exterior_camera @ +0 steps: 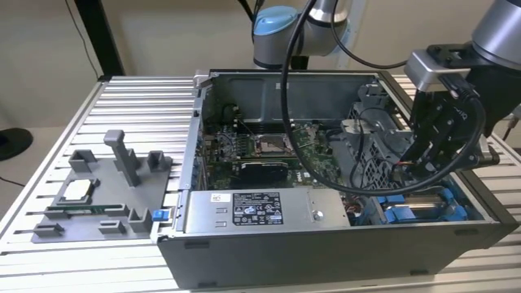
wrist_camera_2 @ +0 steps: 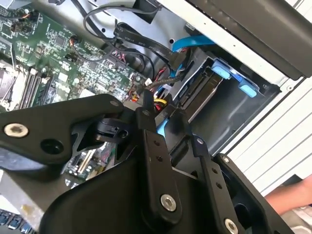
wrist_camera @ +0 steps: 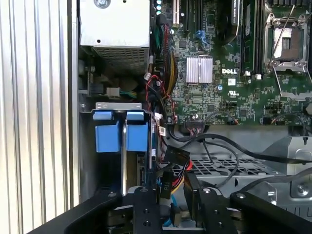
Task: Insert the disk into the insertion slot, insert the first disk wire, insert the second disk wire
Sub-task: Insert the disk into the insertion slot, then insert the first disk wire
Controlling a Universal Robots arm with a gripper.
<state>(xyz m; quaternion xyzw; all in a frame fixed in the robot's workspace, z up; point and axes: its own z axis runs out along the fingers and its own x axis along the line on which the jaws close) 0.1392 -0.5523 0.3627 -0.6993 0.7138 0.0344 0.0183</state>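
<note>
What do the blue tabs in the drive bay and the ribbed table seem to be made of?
The blue tabs look like moulded plastic: even bright colour, dull finish, rounded edges. The ribbed table looks like bare metal, probably aluminium: silvery, soft sheen, straight parallel grooves.

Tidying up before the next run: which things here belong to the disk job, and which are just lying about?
Job: gripper, disk in blue carrier, loose wires beside it.
Lying about: grey parts tray.
</note>
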